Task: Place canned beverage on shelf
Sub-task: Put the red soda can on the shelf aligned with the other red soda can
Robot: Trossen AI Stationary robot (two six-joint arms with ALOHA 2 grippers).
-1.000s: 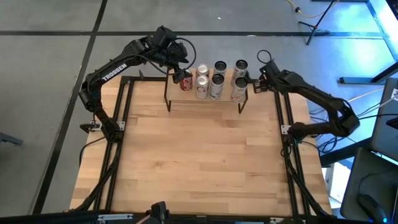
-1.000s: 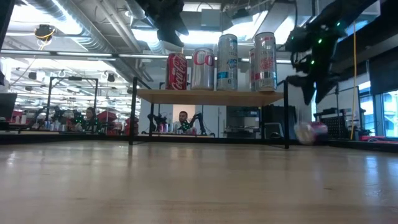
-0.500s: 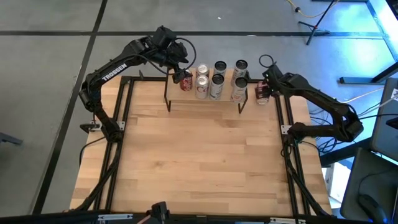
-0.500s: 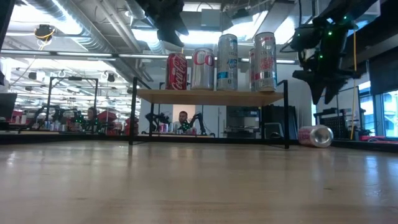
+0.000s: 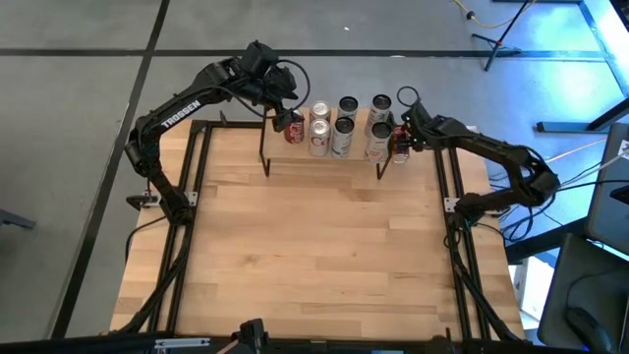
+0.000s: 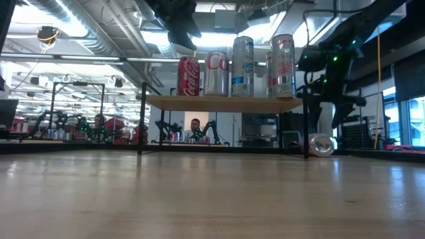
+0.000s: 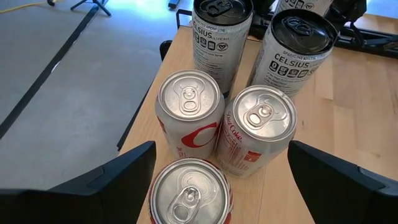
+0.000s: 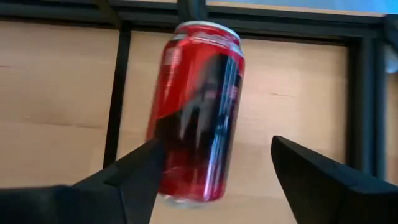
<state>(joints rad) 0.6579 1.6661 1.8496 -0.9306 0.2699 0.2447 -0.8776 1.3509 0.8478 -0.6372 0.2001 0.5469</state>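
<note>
The shelf carries its standing cans unchanged; the right gripper has swung in beside its right end, fingers spread wide over the fallen red can, which has rolled closer; the left gripper stays spread above the shelf's left end.

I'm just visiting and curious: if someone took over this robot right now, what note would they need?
Left gripper: open, hovering over the shelf's left end.
Right gripper: open, fingers either side of a red can but not gripping it.
That can lies on its side on the table, just right of the shelf.
Done: several cans stand upright on the shelf.
Left: grip the red can and stand it on the shelf.
</note>
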